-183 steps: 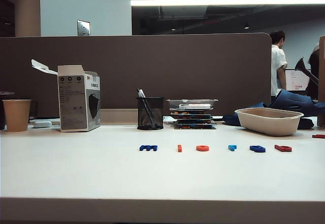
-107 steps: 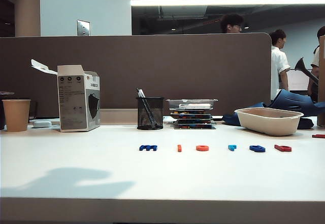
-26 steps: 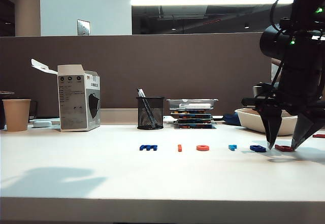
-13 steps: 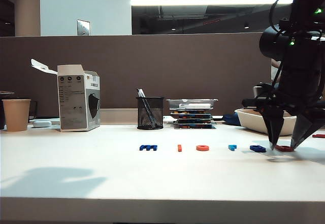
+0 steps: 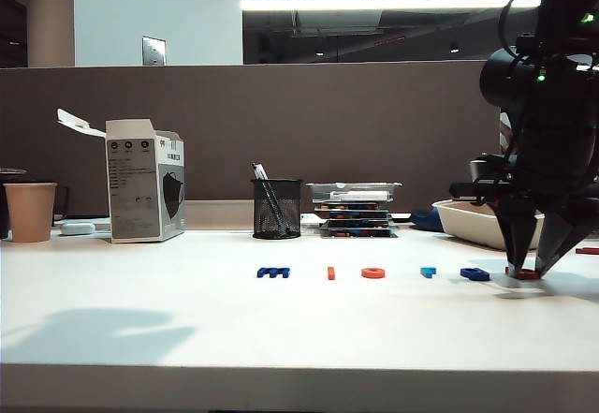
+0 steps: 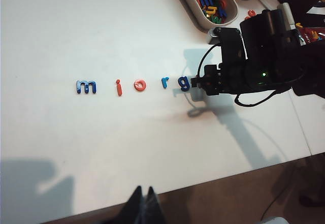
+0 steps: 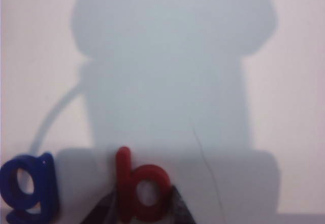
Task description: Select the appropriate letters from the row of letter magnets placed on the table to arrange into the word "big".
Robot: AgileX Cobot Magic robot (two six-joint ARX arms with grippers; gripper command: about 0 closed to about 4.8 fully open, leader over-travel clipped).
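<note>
Six letter magnets lie in a row on the white table (image 5: 187,319): dark blue "m" (image 5: 273,272), orange-red "i" (image 5: 330,272), orange "o" (image 5: 373,272), light blue "r" (image 5: 428,271), dark blue "g" (image 5: 474,273) and red "b" (image 5: 522,273). My right gripper (image 5: 528,269) points down at the row's right end, its fingers pressed against both sides of the red "b" (image 7: 139,186), with the "g" (image 7: 28,186) beside it. My left gripper (image 6: 143,203) hangs shut and empty high over the table's front edge. The left wrist view shows "m" (image 6: 86,87), "i" (image 6: 119,87) and "g" (image 6: 184,83); the right arm hides the "b" there.
A beige tray (image 5: 473,221) of spare letters stands behind the right gripper. Along the back partition stand a mesh pen holder (image 5: 277,209), a stack of flat boxes (image 5: 356,209), a white carton (image 5: 145,181) and a paper cup (image 5: 30,212).
The right gripper's fingers have drawn together around the red "b" over the last second. The arm itself stays in place. The letters have not shifted.
</note>
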